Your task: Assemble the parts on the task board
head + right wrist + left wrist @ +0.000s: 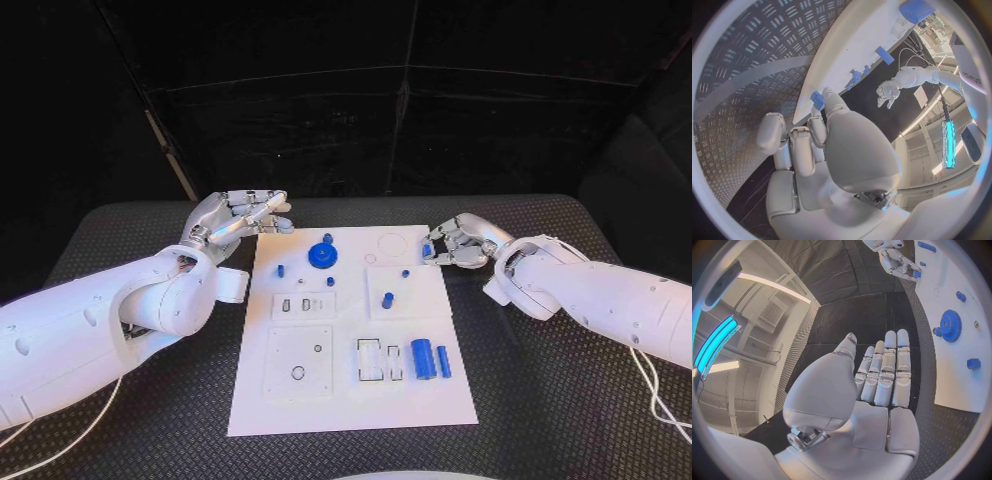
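Nearest camera: blue cylindrical pegs (423, 358) lying lengthwise on white task board (346, 400). Right hand (456, 243) pinching small blue part (427, 250) at board's far right edge; left hand (241, 216) open, empty, beside toothed blue gear (322, 255).

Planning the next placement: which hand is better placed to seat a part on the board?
Right. The right hand already pinches a small blue part at the task board edge; the left hand hovers open and holds nothing.
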`<state>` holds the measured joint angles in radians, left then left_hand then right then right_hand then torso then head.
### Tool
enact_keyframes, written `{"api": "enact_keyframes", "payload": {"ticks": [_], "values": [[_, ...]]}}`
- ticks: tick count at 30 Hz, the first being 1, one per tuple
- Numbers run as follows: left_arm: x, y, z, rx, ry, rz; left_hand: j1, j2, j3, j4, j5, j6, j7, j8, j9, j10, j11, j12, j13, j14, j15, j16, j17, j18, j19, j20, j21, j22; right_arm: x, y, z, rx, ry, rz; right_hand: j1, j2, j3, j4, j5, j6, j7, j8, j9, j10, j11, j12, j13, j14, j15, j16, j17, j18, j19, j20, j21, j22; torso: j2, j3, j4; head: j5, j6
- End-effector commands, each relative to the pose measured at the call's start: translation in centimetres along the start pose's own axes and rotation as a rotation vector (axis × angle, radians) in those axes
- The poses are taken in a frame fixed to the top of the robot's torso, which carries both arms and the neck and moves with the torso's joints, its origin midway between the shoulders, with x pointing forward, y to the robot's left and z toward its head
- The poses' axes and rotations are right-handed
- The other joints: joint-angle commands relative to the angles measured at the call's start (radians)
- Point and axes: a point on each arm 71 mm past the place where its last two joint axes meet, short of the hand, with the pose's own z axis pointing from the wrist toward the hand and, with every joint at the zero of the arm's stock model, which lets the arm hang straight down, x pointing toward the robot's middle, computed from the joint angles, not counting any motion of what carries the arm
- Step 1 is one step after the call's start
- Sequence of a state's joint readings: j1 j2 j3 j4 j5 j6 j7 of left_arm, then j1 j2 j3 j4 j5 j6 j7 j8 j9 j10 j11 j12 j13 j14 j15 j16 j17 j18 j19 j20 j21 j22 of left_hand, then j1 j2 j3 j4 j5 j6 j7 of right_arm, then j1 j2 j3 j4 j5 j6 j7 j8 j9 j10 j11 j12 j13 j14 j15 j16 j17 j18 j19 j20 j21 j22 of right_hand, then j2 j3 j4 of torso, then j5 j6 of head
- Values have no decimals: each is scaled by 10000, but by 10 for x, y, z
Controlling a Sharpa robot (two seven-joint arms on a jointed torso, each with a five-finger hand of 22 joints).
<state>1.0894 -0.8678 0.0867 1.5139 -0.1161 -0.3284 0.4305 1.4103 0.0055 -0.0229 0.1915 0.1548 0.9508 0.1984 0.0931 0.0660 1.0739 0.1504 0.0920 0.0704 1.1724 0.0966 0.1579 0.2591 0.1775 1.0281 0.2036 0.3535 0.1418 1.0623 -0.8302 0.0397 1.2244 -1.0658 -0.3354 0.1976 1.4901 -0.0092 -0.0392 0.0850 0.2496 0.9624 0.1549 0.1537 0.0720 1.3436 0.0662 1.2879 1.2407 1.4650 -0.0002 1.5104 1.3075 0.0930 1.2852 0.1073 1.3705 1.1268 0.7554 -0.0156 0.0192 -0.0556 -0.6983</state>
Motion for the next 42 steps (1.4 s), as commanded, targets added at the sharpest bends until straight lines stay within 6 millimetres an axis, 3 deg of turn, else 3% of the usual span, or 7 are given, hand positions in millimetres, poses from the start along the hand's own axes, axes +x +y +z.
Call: {"api": "enact_keyframes", "payload": {"ticks": [1, 18, 25, 29, 34, 42], "values": [[2, -1, 1, 73, 154, -55, 12, 48, -17, -44, -35, 54, 28, -52, -3, -78, 9, -44, -9, -28, 12, -43, 8, 41, -1, -7, -36, -13, 0, 2, 1, -140, 82, -17, 44, 162, 121, -27, -95, 167, -39, 57, 11, 103, -22, 58, 31, 811, -65, 65, 1477, -18, 68, -15, 75, 39, -5, 0, 0, -8, -4], [2, -1, 0, 54, 156, -55, 16, 55, -19, -48, -35, 50, 33, -62, -5, -88, 13, -57, -13, -27, 15, -54, 14, 42, -3, -4, -40, -17, -4, 2, 0, -180, -434, -164, 330, 720, 987, -394, -753, 1083, -367, 350, 54, 235, -305, 153, 173, 839, -306, 119, 1604, -80, 266, -235, 235, 366, -5, 7, 8, 2, -17], [1, -1, 0, 51, 148, -49, 16, 55, -19, -48, -35, 50, 33, -62, -5, -88, 13, -57, -13, -27, 15, -54, 14, 42, -3, -4, -40, -17, -5, 12, -4, -388, -726, -127, 297, 742, 1122, -452, -715, 1121, -385, 359, 56, 270, -324, 173, 207, 850, -328, 141, 1651, -102, 329, -263, 282, 469, -23, -6, -1, -7, -13], [1, -2, -1, 47, 145, -45, 16, 55, -19, -48, -35, 50, 33, -62, -5, -88, 13, -57, -13, -27, 15, -54, 14, 42, -3, -4, -40, -17, -6, 32, -7, -645, -804, -213, 238, 732, 1184, -469, -694, 1138, -390, 362, 56, 287, -328, 181, 221, 866, -335, 176, 1725, -114, 364, -274, 309, 525, -30, -23, -13, 22, -9], [1, -2, -1, 37, 139, -42, 16, 55, -19, -48, -35, 50, 33, -62, -5, -88, 13, -57, -13, -27, 15, -54, 14, 42, -3, -4, -40, -17, 7, 71, -12, -968, -505, -330, 92, 676, 1228, -456, -785, 1138, -397, 351, 52, 285, -333, 158, 204, 872, -341, 188, 1751, -142, 447, -283, 368, 657, -102, -61, -24, 63, -38], [0, -2, -1, 37, 115, -29, 16, 55, -19, -48, -35, 50, 33, -62, -5, -88, 13, -57, -13, -27, 15, -54, 14, 42, -3, -4, -40, -17, 38, 126, -6, -1776, 283, -657, 43, 677, 1269, -452, -814, 1157, -407, 354, 53, 288, -342, 138, 185, 878, -346, 200, 1775, -154, 489, -288, 397, 720, -165, -120, 29, 201, -148]]}}
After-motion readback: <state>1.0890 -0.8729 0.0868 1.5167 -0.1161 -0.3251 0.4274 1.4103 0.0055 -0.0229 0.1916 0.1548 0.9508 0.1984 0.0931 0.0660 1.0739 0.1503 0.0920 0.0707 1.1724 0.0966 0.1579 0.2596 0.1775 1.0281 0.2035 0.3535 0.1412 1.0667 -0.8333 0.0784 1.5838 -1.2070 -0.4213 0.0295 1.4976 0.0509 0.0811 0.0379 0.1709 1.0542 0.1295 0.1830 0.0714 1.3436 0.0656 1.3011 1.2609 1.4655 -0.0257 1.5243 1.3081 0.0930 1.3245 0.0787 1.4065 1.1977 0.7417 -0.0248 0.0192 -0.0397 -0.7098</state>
